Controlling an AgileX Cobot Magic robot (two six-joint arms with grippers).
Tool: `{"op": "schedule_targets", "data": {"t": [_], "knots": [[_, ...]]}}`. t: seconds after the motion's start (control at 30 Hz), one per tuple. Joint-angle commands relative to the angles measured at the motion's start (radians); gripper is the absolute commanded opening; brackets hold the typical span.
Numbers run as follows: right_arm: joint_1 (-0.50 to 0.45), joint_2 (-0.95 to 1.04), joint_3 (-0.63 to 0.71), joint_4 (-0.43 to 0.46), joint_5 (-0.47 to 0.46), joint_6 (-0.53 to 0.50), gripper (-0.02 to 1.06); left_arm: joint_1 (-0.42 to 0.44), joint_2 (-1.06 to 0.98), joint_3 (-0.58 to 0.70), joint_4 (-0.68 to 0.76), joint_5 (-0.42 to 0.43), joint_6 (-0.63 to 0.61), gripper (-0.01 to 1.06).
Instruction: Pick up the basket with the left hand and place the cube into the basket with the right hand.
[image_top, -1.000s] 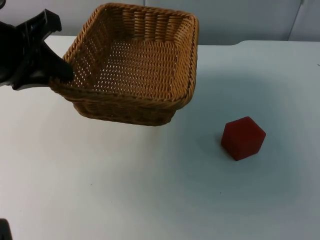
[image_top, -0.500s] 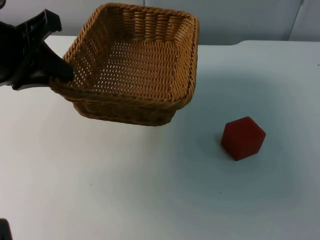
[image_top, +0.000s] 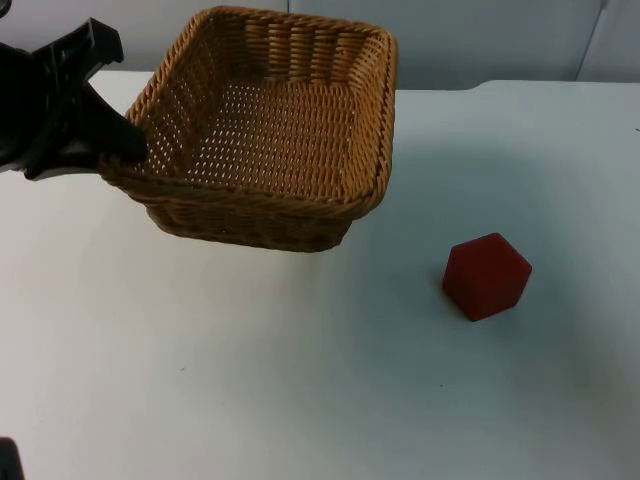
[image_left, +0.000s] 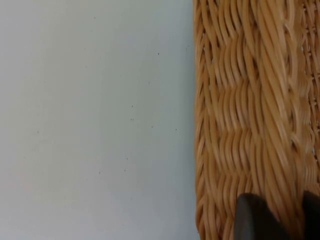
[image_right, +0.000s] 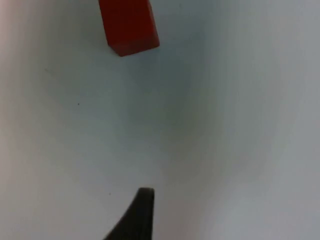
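You're seeing L gripper (image_top: 118, 150) clamping basket (image_top: 270, 125) rim at 9 o'clock. Cube (image_top: 486, 276) is sitting on table (image_top: 300, 380), 4 o'clock of basket. R gripper (image_right: 137, 215) is hovering near cube; can't tell its claw state.

White table top (image_top: 300, 400), grey partition wall (image_top: 480, 40) seemingly behind.

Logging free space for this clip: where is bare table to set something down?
Bare table runs across the near side, in front of the basket and the red cube, and between them. Crowded at the basket's left rim, where the left end effector grips.
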Motion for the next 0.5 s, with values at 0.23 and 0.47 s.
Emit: {"op": "schedule_targets", "data": {"t": [0.23, 0.47], "knots": [[0.14, 0.261, -0.107, -0.022, -0.076, -0.071, 1.04, -0.002, -0.014, 0.001, -0.029, 0.03, 0.001, 0.0], [0.344, 0.417, -0.153, -0.134, -0.202, 0.037, 0.73, -0.002, -0.014, 0.001, -0.029, 0.03, 0.001, 0.0]]}}
